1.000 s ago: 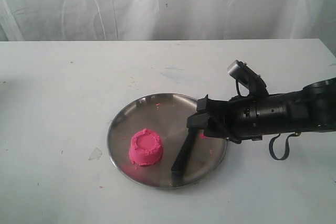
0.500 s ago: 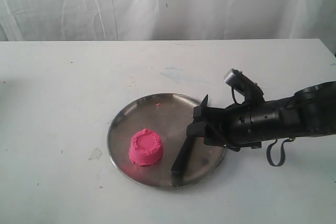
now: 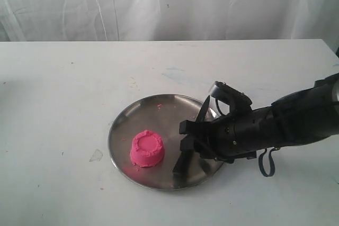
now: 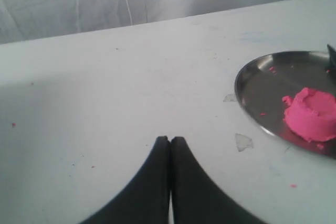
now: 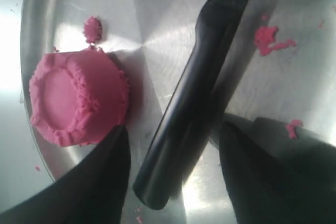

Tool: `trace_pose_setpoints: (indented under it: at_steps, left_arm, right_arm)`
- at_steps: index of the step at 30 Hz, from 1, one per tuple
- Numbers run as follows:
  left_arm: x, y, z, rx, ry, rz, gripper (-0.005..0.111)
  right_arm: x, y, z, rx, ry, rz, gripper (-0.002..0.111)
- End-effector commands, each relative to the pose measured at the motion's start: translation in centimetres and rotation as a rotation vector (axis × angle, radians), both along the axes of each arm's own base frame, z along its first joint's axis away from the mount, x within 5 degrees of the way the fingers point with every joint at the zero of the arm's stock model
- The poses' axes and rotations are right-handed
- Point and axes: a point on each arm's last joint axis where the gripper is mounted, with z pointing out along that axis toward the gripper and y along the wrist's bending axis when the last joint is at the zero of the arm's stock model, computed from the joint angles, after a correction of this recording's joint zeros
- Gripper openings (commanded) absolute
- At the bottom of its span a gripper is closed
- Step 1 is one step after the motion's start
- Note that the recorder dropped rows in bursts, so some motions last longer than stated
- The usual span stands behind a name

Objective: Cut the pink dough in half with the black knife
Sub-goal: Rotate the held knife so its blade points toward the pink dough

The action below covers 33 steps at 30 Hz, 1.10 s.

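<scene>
On the round steel plate [image 3: 139,114], as read in the exterior view, the pink dough [image 3: 147,149] is seated at about 8 o'clock, whole and uncut. The black knife [image 3: 181,164] is laid flat at about 5 o'clock, with its butt near the rim and its length running up toward 1 o'clock. The right gripper [image 3: 185,137] is brought in from 3 o'clock and held half open. Its jaws are set on either side of the knife handle and nothing is grasped. The left gripper [image 4: 169,139] is pressed closed and empty over bare table, well apart from the plate.

Several faults can be foreseen. If the jaws are closed off-centre, the handle may be skated across the slick steel or rolled, so that the blade would be held edge-askew. In the right wrist view one finger is seen just beside the dough. Whether it touches cannot be told, and the lump could be dented or pushed on closing. The plate does not appear to be fastened, so it may be shifted under a pressing cut. Soft putty may also cling to the blade.

The white table [image 3: 63,78] is scuffed and stained, with pink crumbs [image 5: 268,38] scattered on the plate. A white draped sheet [image 3: 159,3] is hung behind at 12 o'clock.
</scene>
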Motion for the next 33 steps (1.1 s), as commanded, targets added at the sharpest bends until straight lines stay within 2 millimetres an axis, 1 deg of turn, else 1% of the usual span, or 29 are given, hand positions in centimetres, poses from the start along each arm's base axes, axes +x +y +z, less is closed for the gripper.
trace_pose_setpoints:
  at_steps: [1,3,7,11,13,16,18,19,20,21,23,24,26,28,31,33]
  left_arm:
    - [0.0,-0.2,-0.1,-0.261,0.038,0.033,0.0]
    - [0.0,-0.2,-0.1,-0.297,0.044,0.04,0.0]
    - [0.0,-0.2,-0.1,-0.299,0.046,0.04,0.0]
    - [-0.1,-0.2,-0.1,-0.314,0.05,0.038,0.0]
    - [-0.1,-0.2,-0.1,-0.314,0.052,0.038,0.0]
    - [-0.1,-0.2,-0.1,-0.316,0.052,0.038,0.0]
    - [-0.1,-0.3,-0.1,-0.331,0.055,0.035,0.0]
    - [-0.1,-0.3,-0.1,-0.331,0.055,0.035,0.0]
    - [-0.1,-0.3,-0.1,-0.331,0.055,0.035,0.0]
    - [-0.1,-0.3,-0.1,-0.331,0.055,0.035,0.0]
    - [-0.1,-0.3,-0.1,-0.332,0.05,0.036,0.0]
    - [0.0,-0.2,0.0,-0.333,0.043,0.037,0.0]
    - [0.1,-0.1,0.4,-0.366,-0.005,0.045,0.0]
    - [0.1,0.1,1.2,-0.522,-0.064,0.07,0.0]
    - [0.1,0.1,1.3,-0.71,-0.036,0.092,0.0]
    - [0.0,0.0,2.1,-0.792,-0.023,0.091,0.0]
  right_arm:
    - [0.7,0.4,-0.5,0.01,0.032,-0.029,0.049]
    - [1.1,0.6,-0.7,0.012,0.036,-0.029,0.049]
    - [1.6,0.8,-1.5,-0.005,0.054,-0.036,0.049]
    - [1.7,0.8,-2.5,-0.061,0.078,-0.042,0.049]
    - [1.7,0.9,-2.9,-0.089,0.079,-0.034,0.047]
    - [1.6,0.9,-3.2,-0.124,0.075,-0.023,0.038]
    - [1.6,0.8,-3.2,-0.136,0.068,-0.012,0.03]
    - [1.6,0.8,-3.2,-0.147,0.062,-0.004,0.022]
    - [1.6,0.8,-3.2,-0.149,0.06,-0.006,0.018]
    - [1.6,0.7,-3.3,-0.156,0.055,-0.004,0.012]
    - [1.7,0.6,-3.3,-0.167,0.047,-0.009,0.007]
    - [1.7,0.6,-3.3,-0.17,0.045,-0.012,0.006]
    - [1.9,0.5,-2.7,-0.172,0.021,-0.017,0.005]
    - [1.9,0.5,-1.3,-0.161,-0.025,-0.006,0.005]
    - [1.9,0.5,0.5,-0.145,-0.079,0.001,0.005]
    - [1.9,0.4,1.4,-0.156,-0.122,0.017,0.005]
